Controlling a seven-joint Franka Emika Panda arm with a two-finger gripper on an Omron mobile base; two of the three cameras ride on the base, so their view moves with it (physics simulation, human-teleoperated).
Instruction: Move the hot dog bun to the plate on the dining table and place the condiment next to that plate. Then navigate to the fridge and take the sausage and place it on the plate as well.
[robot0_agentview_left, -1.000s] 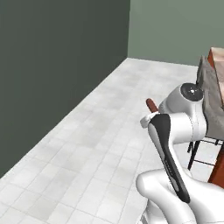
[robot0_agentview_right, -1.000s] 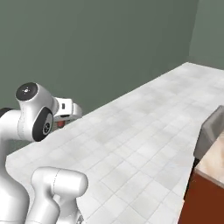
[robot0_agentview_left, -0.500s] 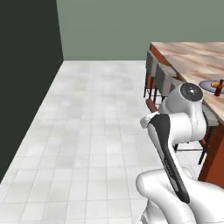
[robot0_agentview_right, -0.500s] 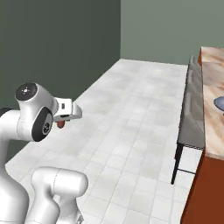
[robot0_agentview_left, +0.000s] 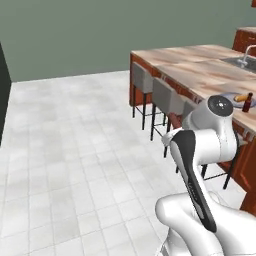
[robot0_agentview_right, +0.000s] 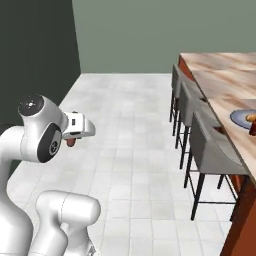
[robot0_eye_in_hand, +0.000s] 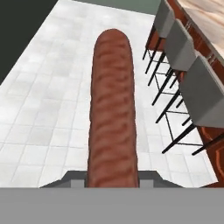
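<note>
My gripper (robot0_eye_in_hand: 111, 177) is shut on the sausage (robot0_eye_in_hand: 111, 109), a thin reddish-brown cylinder that runs up the middle of the hand view. From the right base view the sausage (robot0_agentview_right: 71, 143) pokes out under the white hand (robot0_agentview_right: 80, 126). The dining table (robot0_agentview_left: 200, 65) with its marble top stands to the right. On it lies the blue-grey plate (robot0_agentview_left: 227, 96) with the golden hot dog bun (robot0_agentview_left: 242, 97) on it. The dark condiment (robot0_agentview_left: 246, 103) bottle stands just beside the plate. In the right base view, plate (robot0_agentview_right: 240, 117) and bun (robot0_agentview_right: 252, 118) sit at the edge.
A row of grey bar stools (robot0_agentview_right: 210, 150) lines the table's near side, between me and the top; the stools (robot0_eye_in_hand: 203, 96) appear on the right of the hand view too. Pale tiled floor (robot0_agentview_left: 75, 150) spreads out to the left. A sink tap (robot0_agentview_left: 246, 54) is at the table's far end.
The whole scene has swung: the dark wall has slid off to the left and the dining table with its stools has come into view. The sausage stays held.
</note>
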